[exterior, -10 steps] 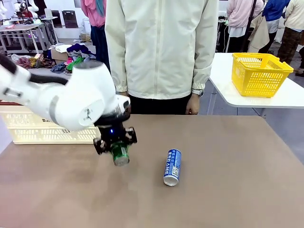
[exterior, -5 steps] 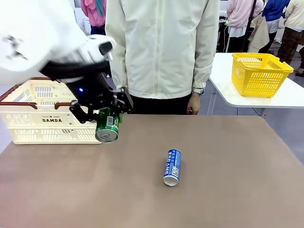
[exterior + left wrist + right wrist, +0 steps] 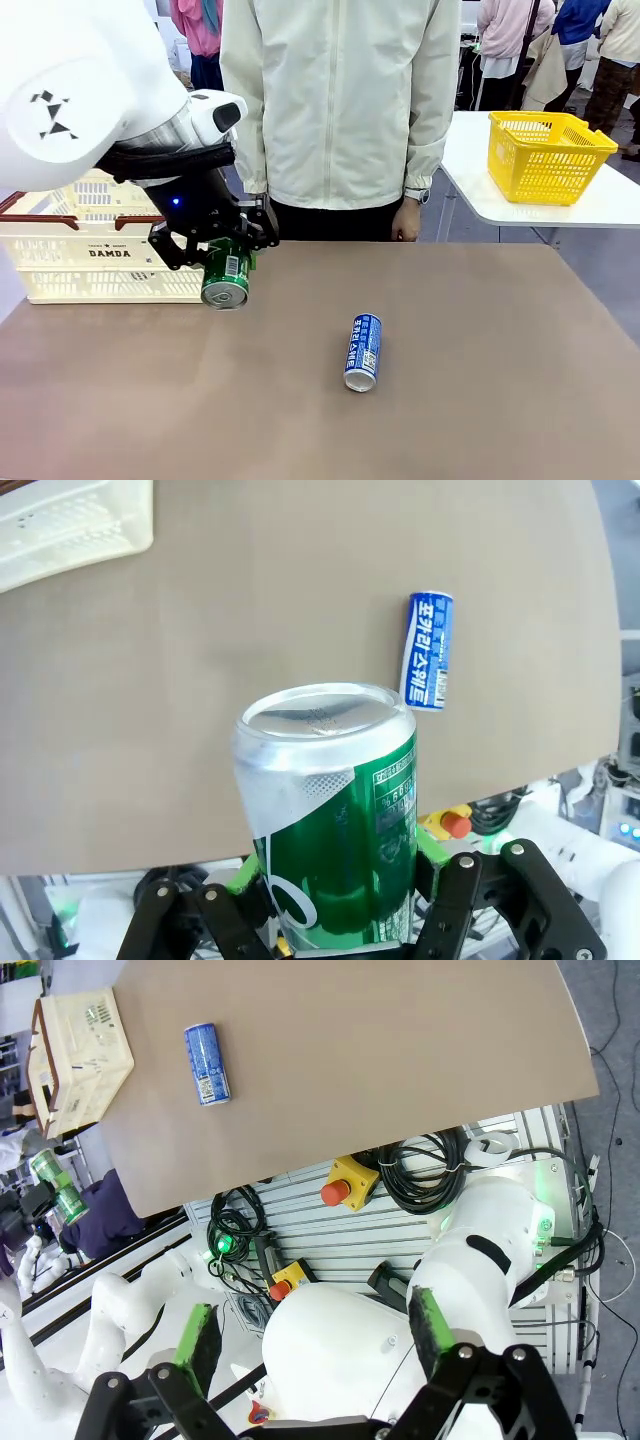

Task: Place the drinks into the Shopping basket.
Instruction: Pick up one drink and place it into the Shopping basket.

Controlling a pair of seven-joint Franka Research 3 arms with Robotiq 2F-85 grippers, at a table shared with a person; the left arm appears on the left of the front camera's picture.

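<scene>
My left gripper [image 3: 224, 258] is shut on the green can [image 3: 226, 278] and holds it in the air, tilted, with its silver end toward the front camera. It hangs just off the right end of the cream Shopping basket [image 3: 60, 262]. In the left wrist view the green can [image 3: 335, 820] stands between the green pads [image 3: 248, 876], with the basket's corner [image 3: 70, 525] at top left. The blue can [image 3: 363, 351] lies on its side mid-table and also shows as the blue can [image 3: 427, 650]. My right gripper [image 3: 315, 1335] is open and holds nothing, high above the table's edge.
A person in a cream jacket [image 3: 340, 100] stands at the far edge, one hand [image 3: 405, 222] hanging by the table. A yellow basket [image 3: 548, 155] sits on a separate white table at back right. The brown table [image 3: 480, 380] has free room right of the blue can.
My left arm has lifted the green can off the table and carried it left and back to the basket's right end. The blue can has not moved.
</scene>
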